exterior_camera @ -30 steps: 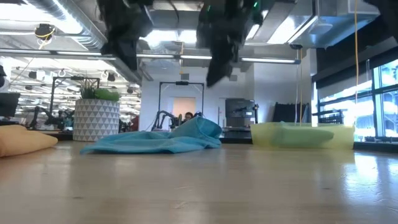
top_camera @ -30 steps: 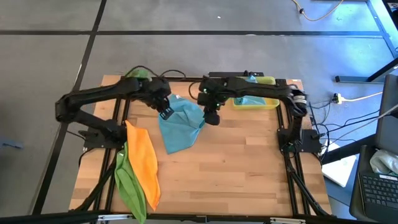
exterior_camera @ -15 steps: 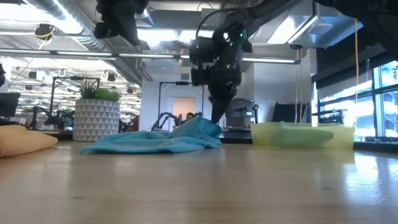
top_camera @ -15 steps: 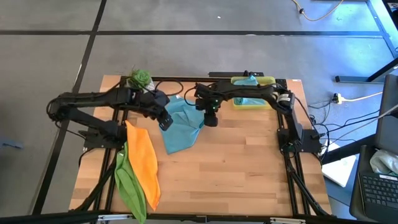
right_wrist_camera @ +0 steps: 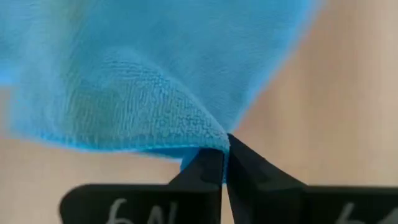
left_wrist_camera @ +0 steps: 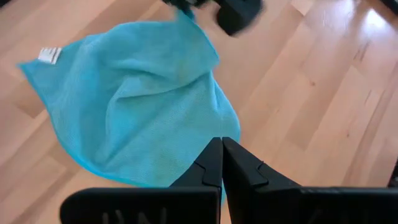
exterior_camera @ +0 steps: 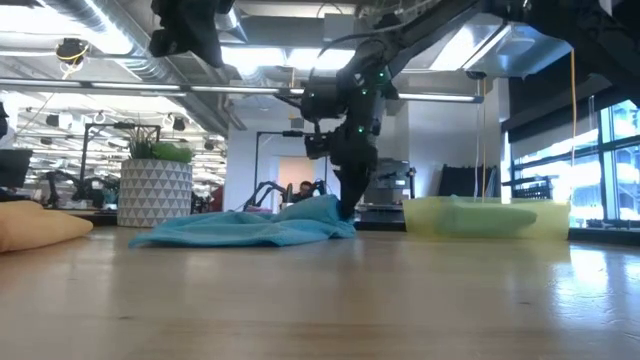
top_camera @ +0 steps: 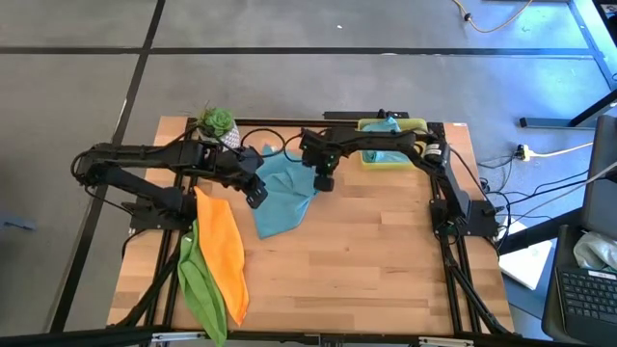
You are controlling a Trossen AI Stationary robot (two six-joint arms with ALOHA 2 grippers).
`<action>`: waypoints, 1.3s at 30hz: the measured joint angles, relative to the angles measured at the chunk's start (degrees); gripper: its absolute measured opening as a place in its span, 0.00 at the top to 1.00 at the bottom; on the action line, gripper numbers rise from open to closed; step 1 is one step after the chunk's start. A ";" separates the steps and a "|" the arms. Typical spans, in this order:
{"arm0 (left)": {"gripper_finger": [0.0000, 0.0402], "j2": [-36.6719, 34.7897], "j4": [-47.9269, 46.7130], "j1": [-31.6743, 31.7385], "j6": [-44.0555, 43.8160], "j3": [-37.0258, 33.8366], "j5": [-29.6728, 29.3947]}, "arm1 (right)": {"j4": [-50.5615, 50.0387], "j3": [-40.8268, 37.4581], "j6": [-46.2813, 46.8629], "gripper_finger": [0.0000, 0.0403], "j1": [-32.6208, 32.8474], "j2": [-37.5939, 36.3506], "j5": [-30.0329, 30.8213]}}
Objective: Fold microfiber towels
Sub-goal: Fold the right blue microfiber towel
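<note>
A teal microfiber towel lies crumpled on the wooden table, left of the middle toward the far edge. My right gripper stands at the towel's far right part, shut on it. My left gripper hangs shut and empty over the towel's left side, well above it. An orange towel and a lime green towel lie at the table's left, partly over its edge. My right gripper pinches a raised bit of the teal towel between its two fingers, at the towel's far right part. The fingers come from above, pointing down. One layer or several, I cannot tell. The rest of the towel lies slack on the table.
A yellow tray with more teal cloth in it stands at the far right. A potted plant stands at the far left corner. Bare wood stretches over the near and right parts of the table.
My right gripper has come down onto the teal towel's far right part and has shut on it. My left gripper has drawn a little toward the table's near edge, staying shut and high. The towel has kept its place.
</note>
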 joint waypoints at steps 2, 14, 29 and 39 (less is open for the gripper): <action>1.00 0.00 -0.10 0.00 2.52 0.00 0.00 | -0.07 0.83 0.44 0.97 -0.44 -0.08 5.72; 1.00 0.00 -0.65 0.09 12.03 0.00 -3.02 | 12.44 11.28 -7.15 0.94 -3.98 -0.23 22.42; 1.00 -0.46 -1.76 0.29 19.02 0.00 -5.59 | -6.21 11.72 10.04 0.57 -8.70 -1.19 1.44; 1.00 0.31 10.29 2.99 22.60 -4.06 -4.63 | -9.34 1.46 14.17 0.56 -6.57 -1.06 -25.45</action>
